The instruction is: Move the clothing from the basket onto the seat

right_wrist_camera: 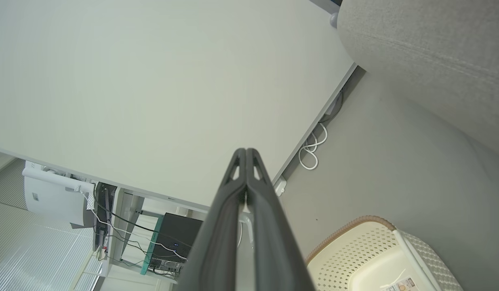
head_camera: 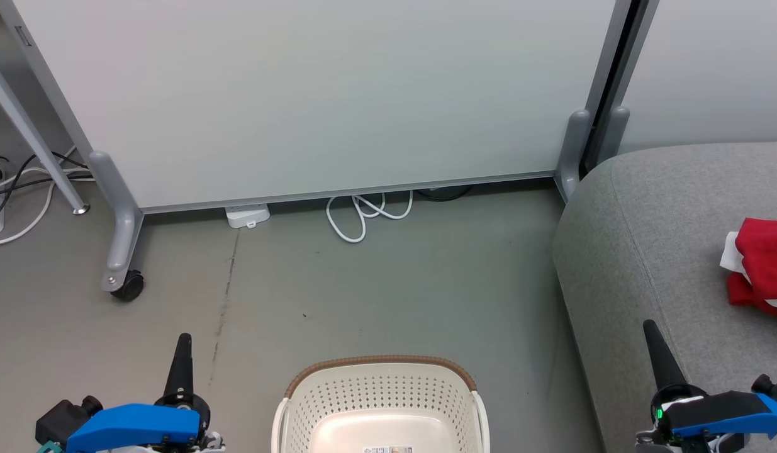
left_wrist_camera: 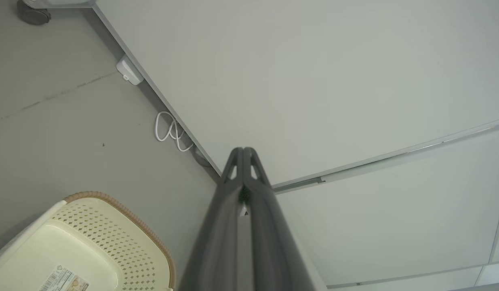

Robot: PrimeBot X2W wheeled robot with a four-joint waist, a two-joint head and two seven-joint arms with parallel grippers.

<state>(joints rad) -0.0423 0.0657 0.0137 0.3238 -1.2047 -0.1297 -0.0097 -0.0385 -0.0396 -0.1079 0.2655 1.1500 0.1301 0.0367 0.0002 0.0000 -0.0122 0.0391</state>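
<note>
Head view: clothing (head_camera: 764, 261) lies on seat (head_camera: 646, 239); apart from right tool (head_camera: 650, 330).

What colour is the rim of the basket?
The rim of the basket is brown and woven-looking; it shows best in the head view.

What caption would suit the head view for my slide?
Left gripper and right gripper shut, flanking the empty basket; red clothing lies on the grey seat.

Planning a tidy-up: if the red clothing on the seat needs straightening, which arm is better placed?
Right, probably. The right gripper, shut, sits by the seat, on the same side as the clothing. The left gripper, also shut, is to the left of the basket, over the floor.
</note>
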